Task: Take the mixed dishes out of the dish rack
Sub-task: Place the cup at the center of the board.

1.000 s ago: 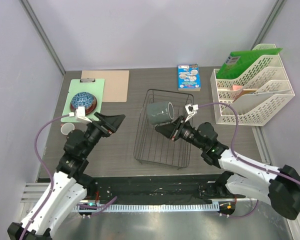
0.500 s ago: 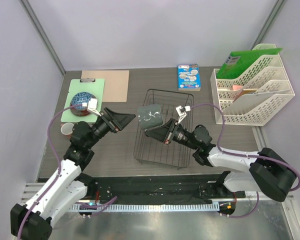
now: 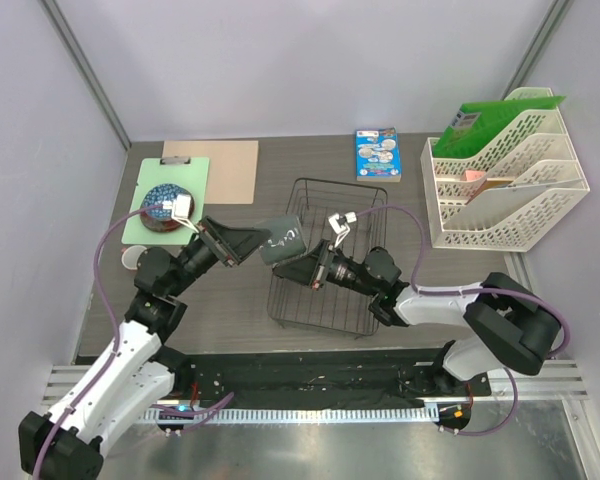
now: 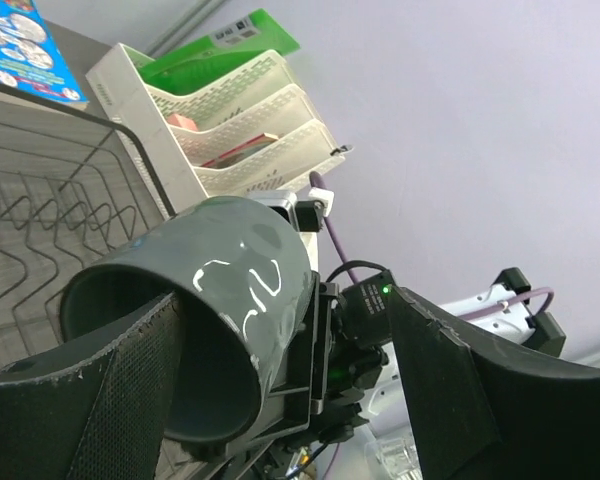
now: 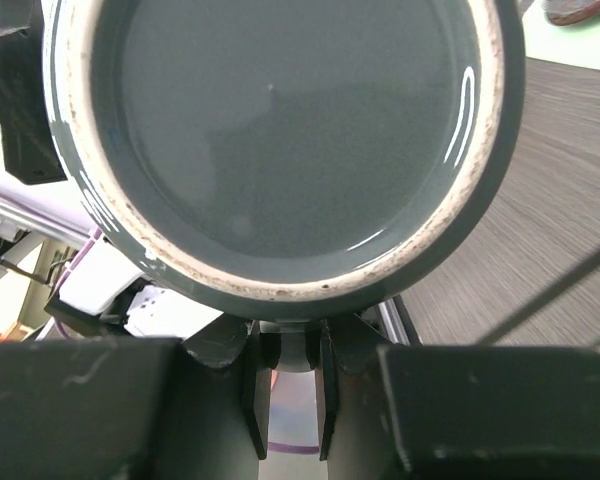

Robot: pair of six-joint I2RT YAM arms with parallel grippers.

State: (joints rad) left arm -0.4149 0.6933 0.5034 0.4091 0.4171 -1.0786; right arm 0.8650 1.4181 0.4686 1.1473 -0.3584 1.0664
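My right gripper (image 3: 303, 268) is shut on the handle of the grey-green mug (image 3: 283, 240) and holds it in the air over the left edge of the black wire dish rack (image 3: 332, 290). In the right wrist view the mug's base (image 5: 280, 130) fills the frame above the pinched handle, between the gripper's (image 5: 290, 335) fingers. My left gripper (image 3: 263, 241) is open. In the left wrist view the gripper (image 4: 280, 300) straddles the wall of the mug (image 4: 230, 290), whose mouth faces the camera. The patterned bowl (image 3: 164, 201) sits on the dark red plate (image 3: 151, 220). The white cup (image 3: 132, 259) stands by the left arm.
A green clipboard (image 3: 185, 170) lies under the plate, with a tan board (image 3: 228, 170) beside it. A blue booklet (image 3: 377, 155) lies behind the rack. A white tiered file tray (image 3: 500, 190) stands at the right and also shows in the left wrist view (image 4: 220, 130).
My right gripper has carried the mug left. My left gripper has swung right and now has its fingers on either side of the mug's wall.
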